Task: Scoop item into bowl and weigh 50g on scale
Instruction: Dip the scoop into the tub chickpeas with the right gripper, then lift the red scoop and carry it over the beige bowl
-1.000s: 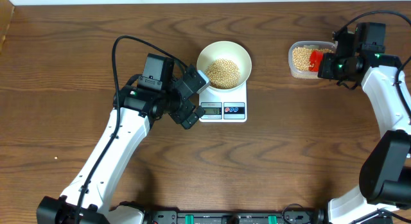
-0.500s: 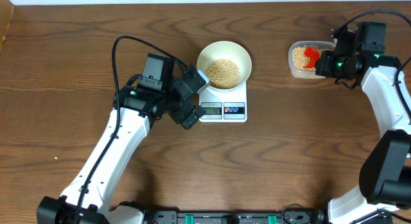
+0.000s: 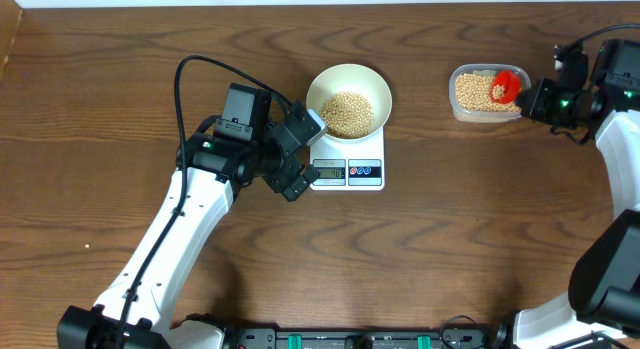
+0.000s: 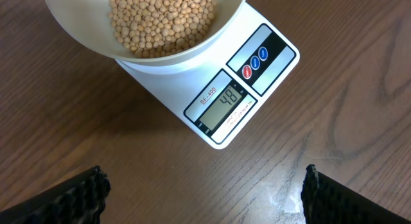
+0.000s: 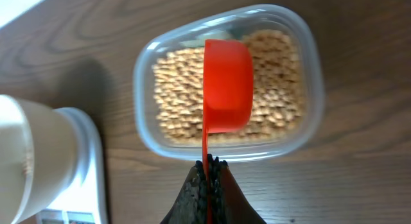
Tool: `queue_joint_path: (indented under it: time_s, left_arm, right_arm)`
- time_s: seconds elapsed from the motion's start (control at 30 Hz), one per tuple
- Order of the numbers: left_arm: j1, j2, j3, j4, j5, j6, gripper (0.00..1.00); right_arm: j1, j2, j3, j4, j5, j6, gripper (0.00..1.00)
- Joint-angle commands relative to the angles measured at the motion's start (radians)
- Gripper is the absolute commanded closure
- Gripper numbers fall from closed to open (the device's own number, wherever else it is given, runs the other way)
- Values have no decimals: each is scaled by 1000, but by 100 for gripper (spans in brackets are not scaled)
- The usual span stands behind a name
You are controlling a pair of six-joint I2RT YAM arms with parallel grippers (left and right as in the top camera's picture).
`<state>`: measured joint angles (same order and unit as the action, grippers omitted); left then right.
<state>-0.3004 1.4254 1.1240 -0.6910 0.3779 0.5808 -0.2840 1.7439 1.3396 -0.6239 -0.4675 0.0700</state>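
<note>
Overhead: the bowl (image 3: 330,81) of beans (image 3: 347,113) sits on the scale (image 3: 350,171) mid-table (image 3: 450,249). The left gripper (image 3: 303,157), spread wide, stands at the scale's 9 o'clock.

Left wrist: the display (image 4: 226,103) reads 48.

Right wrist: the right gripper (image 5: 207,176) pinches the handle of a red scoop (image 5: 227,83) over the bean-filled tub (image 5: 144,76), at the bowl's 3 o'clock.

Left arm (image 3: 183,217), jaws wide apart; right arm (image 3: 622,139), jaws pinched together.

Scale (image 4: 273,54) front: label reads "SF-400", LCD (image 4: 230,99) shows approx. "48".
</note>
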Motion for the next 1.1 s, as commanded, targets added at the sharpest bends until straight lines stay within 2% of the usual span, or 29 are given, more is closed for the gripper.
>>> queue_joint_path:
  time_s: [0.0, 0.43, 1.07]
  left_arm:
    - [1, -8, 4, 0, -5, 10, 2]
    - [1, -8, 4, 0, -5, 10, 2]
    - [1, -8, 4, 0, -5, 10, 2]
  right_arm:
    - [2, -47, 7, -5, -113, -24, 99]
    - [14, -113, 15, -5, -311, -26, 99]
    - [296, -116, 24, 91, -352, 12, 99]
